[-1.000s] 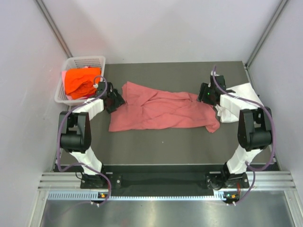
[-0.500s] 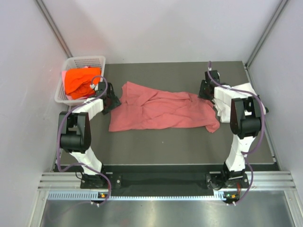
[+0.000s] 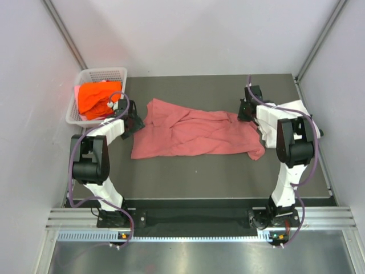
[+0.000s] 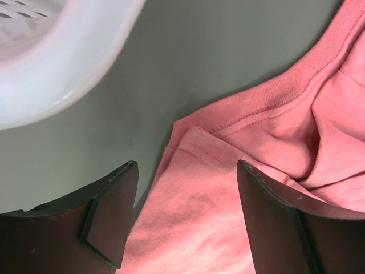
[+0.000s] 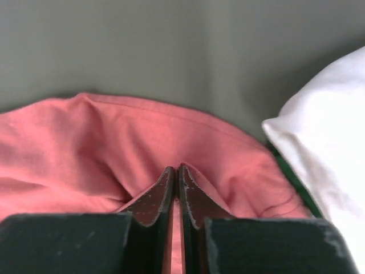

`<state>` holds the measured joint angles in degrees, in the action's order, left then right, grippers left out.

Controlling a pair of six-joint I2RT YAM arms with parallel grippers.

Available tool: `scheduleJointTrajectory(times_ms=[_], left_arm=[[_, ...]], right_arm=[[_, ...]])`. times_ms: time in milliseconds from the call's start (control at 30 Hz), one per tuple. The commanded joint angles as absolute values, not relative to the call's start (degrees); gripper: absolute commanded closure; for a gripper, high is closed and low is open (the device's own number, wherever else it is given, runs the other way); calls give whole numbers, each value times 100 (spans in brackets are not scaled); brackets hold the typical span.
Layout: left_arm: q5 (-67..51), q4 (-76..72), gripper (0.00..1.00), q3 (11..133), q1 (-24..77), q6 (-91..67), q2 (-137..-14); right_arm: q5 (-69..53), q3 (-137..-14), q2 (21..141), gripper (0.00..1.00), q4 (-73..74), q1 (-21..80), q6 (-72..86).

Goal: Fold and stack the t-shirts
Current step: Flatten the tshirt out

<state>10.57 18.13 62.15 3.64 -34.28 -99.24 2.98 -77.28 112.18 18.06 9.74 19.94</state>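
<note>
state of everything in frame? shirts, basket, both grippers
pink t-shirt: unfolded, rumpled on table
orange t-shirt: bunched in basket
white t-shirt: lying at pink t-shirt's right end
basket: holds orange t-shirt
left gripper: fingers open over pink t-shirt's left edge
right gripper: fingers shut on pink t-shirt's right edge

Spread t-shirt (image 3: 194, 132) mid-table (image 3: 217, 171); basket (image 3: 97, 74) far left, holding bunched t-shirt (image 3: 94, 98); third t-shirt (image 5: 325, 148) touching spread one's right end.

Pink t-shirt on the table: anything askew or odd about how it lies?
Yes. The pink t-shirt lies rumpled and slanted, with folds bunched across its middle, not spread flat. The right gripper is shut on a pinch of its right edge; the left gripper hangs open over its left corner.
</note>
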Motion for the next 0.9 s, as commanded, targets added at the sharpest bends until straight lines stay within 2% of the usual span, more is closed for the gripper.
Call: scheduleJointTrajectory(times_ms=[0,200,600,700,733,767,833,867], left_arm=[[1248,1749,25,6275,325,-3331,-9703],[1073,1688,25,6319,325,-3322,-9878],[976,1389,33,6425,316,-3340,-10248],[809,1389,43,6547,316,-3375,-10459],[817,1423,57,6574,316,-3375,-10511],[974,1476,65,6609,325,-3392,-10512],[1115,1486,78,6540,325,-3410,-10398],[1221,1477,78,6496,334,-3410,-10197]], right_arm=[[158,-7629,11119,99,1802,1107,1925],[483,-7190,10330,100,1653,1099,2004],[624,-6135,8834,100,1196,1099,2197],[528,-6021,8842,100,1204,1099,2197],[484,-5986,8842,100,1204,1090,2189],[466,-5916,8842,100,1161,1099,2206],[474,-5819,8807,100,1125,1090,2224],[483,-5801,8798,100,1116,1099,2224]])
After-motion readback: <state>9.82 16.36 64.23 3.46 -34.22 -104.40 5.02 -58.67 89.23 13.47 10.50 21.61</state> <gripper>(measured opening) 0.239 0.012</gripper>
